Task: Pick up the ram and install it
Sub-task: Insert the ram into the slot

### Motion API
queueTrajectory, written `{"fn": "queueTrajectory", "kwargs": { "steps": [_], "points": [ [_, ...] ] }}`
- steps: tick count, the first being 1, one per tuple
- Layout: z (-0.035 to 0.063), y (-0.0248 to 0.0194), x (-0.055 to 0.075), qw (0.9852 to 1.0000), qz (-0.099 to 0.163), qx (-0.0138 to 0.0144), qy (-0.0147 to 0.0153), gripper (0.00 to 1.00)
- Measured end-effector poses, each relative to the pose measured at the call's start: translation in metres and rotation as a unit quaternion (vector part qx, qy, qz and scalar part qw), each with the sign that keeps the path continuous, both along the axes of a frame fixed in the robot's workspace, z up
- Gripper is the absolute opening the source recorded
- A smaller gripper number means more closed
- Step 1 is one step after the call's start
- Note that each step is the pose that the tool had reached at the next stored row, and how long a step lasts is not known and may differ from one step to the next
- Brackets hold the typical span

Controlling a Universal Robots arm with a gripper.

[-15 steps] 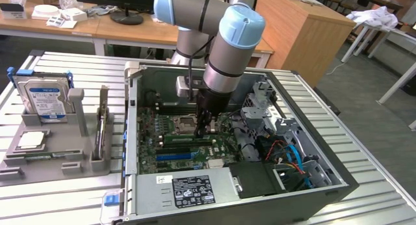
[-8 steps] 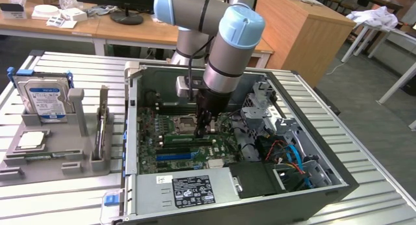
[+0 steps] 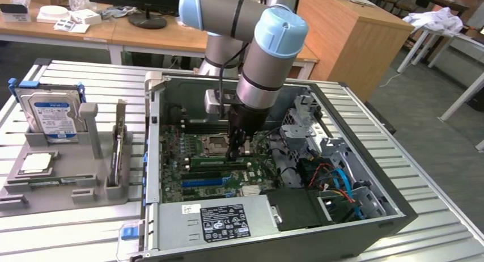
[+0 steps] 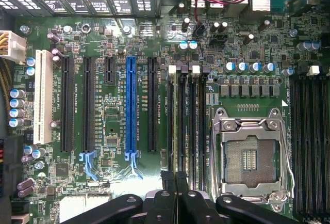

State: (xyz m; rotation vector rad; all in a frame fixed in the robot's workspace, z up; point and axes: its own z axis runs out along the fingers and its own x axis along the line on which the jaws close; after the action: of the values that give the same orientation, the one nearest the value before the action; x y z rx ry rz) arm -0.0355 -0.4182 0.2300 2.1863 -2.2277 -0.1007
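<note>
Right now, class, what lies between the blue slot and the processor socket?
In the wrist view: one black slot, then a row of narrow memory slots.

Silver-grey tubular arm (image 3: pixel 261 75) with pale blue joint caps (image 3: pixel 280 26), a thin black cable (image 3: pixel 220 80) and black jaws.

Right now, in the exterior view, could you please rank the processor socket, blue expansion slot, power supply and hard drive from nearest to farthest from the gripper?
1. Processor socket, right beside the gripper.
2. Blue expansion slot, nearer the camera.
3. Power supply, at the case's near end.
4. Hard drive, outside the case, at the exterior view's left.
</note>
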Motion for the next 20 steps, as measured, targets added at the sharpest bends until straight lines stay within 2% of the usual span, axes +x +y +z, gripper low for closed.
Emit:
{"fn": "queueTrajectory", "kwargs": {
  "steps": [20],
  "points": [
    [-0.0005, 0.0, 0.0004, 1.0, 0.007, 0.0001, 0.0, 0.11]
  ]
}}
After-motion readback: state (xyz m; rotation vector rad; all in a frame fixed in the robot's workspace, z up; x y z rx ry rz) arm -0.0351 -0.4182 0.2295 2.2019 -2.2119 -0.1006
